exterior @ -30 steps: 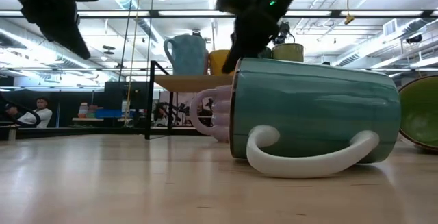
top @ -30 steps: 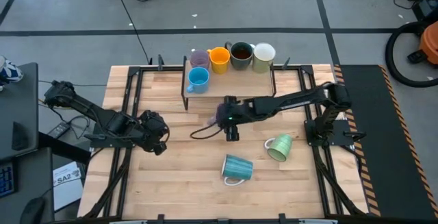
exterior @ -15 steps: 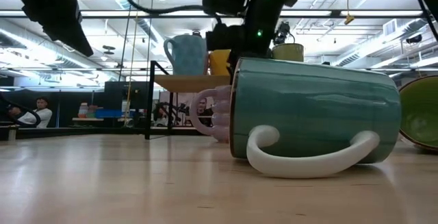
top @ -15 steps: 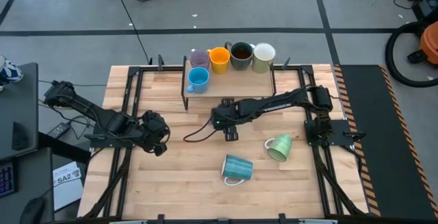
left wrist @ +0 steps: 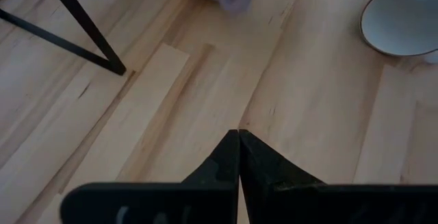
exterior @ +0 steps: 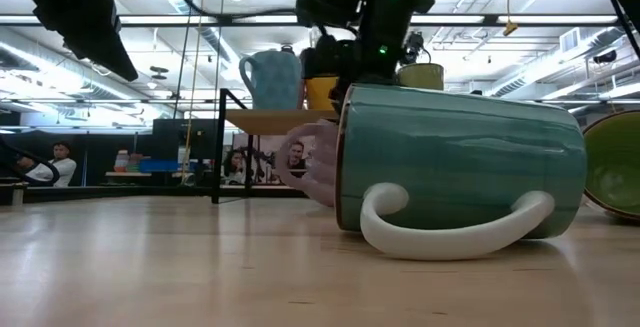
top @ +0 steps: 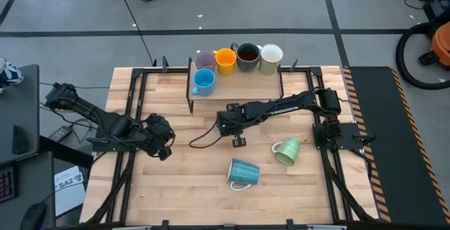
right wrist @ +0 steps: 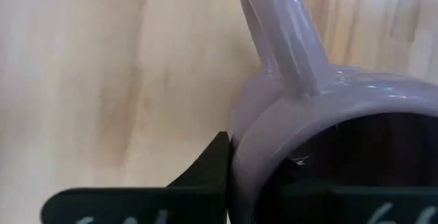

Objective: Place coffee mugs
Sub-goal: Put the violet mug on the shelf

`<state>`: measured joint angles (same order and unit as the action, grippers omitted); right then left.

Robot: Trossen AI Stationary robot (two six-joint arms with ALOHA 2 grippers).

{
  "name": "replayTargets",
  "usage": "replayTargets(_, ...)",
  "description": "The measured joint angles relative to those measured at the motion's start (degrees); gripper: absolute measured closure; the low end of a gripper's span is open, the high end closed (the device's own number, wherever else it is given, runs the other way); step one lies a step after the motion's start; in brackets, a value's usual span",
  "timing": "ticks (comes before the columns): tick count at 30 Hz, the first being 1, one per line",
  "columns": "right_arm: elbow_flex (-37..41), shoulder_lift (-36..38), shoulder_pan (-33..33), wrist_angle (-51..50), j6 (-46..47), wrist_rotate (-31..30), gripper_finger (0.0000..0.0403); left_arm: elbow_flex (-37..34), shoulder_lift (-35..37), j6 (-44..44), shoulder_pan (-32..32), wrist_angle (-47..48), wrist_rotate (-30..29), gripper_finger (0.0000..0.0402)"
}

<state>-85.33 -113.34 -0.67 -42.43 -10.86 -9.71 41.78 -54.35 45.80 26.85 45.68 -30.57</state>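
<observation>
A lavender coffee mug (exterior: 312, 162) sits tilted at mid-table, just in front of the rack. My right gripper (top: 224, 122) is shut on it from above and hides it in the high view. A teal mug (top: 243, 172) and a pale green mug (top: 287, 151) lie on their sides nearer the front. Another lavender mug (top: 204, 60), an orange mug (top: 225, 61), a dark brown mug (top: 247, 56), a cream mug (top: 271, 58) and a blue mug (top: 203, 81) stand on the rack. My left gripper (top: 163, 149) hangs shut over the table's left side, holding nothing. My right gripper pinches the lavender mug's rim (right wrist: 270, 125) close beside the handle (right wrist: 280, 39). One finger (right wrist: 212, 162) is outside the wall and the other is inside the dark opening, out of sight. The fingers come steeply from above. The mug is tilted; whether it still touches the table is hidden.
The wooden rack (top: 246, 88) on black legs stands at the back middle. A black cable (top: 204, 137) trails left of my right gripper. Bare wood lies on the left and near-left of the table (top: 183, 188). People show far behind in the low view.
My right gripper has come down onto the lavender mug, tipping more steeply downward. It has shut on the mug's rim. The mug, standing upright before, now leans with its handle raised.
</observation>
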Motion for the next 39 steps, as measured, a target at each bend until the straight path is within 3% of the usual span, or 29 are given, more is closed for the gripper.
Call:
replayTargets(13, -1.53, 4.66, -4.66, -6.47, -6.96, 4.61, 0.0366, 0.00, 0.00, 0.00, 0.00, -0.06, 0.00, 0.0393)
replayTargets(23, -15.86, 8.82, -5.77, -24.24, -11.05, 4.78, 0.0366, 0.02, 0.00, -0.04, 0.00, -0.08, -0.01, 0.0393)
replayTargets(30, -26.61, 9.37, -2.94, -29.30, -20.07, 4.78, 0.0364, 0.02, 0.00, -0.07, 0.00, -0.08, 0.00, 0.0393)
replayTargets(39, -30.70, 9.29, 4.80, -30.38, -32.24, 4.83, 0.0363, 0.02, 0.00, -0.02, 0.00, -0.08, 0.00, 0.0393)
